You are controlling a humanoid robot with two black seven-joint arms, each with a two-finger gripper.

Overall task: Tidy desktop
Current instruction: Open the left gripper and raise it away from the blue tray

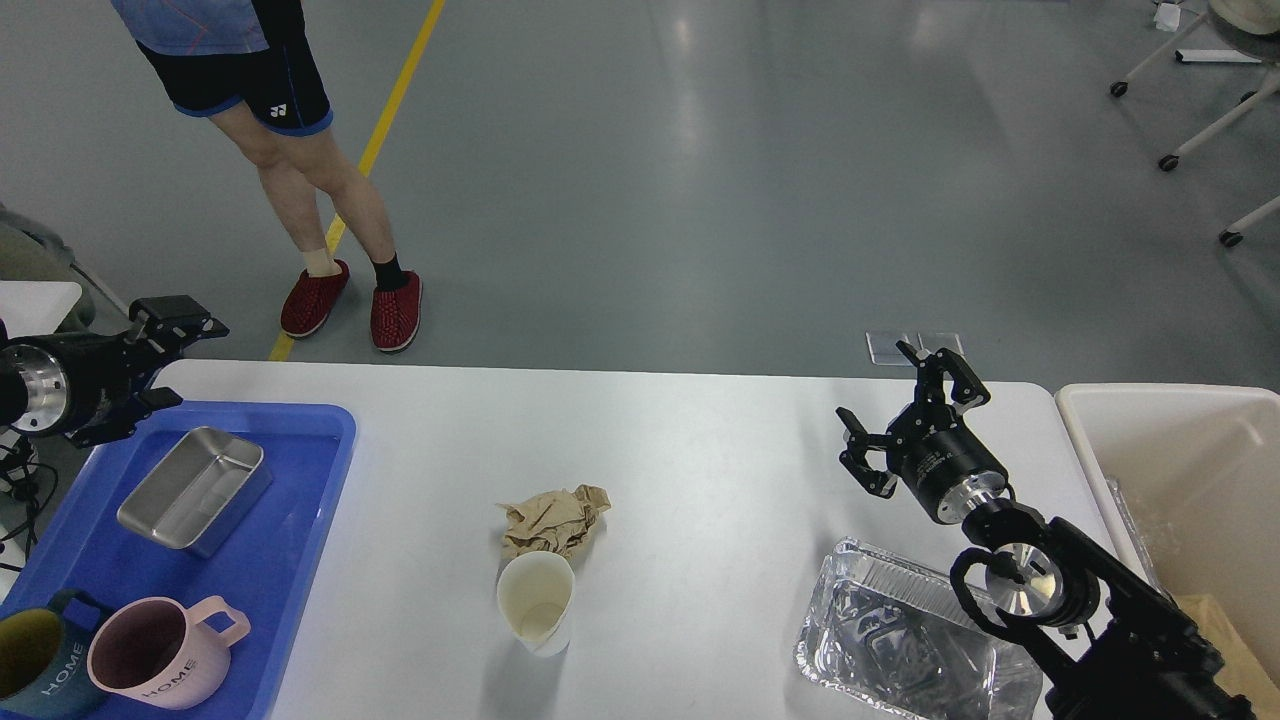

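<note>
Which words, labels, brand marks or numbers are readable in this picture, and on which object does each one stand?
"HOME": on the side of the pink mug in the blue tray.
"HOME": on the dark teal mug beside it, partly cut by the picture's edge.
A small white logo on the person's black shorts: too small to read as text.
Small print on the right gripper body: too blurred to read.

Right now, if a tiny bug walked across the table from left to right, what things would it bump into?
Blue tray → crumpled brown paper → foil tray → beige bin just past the table's right end.
</note>
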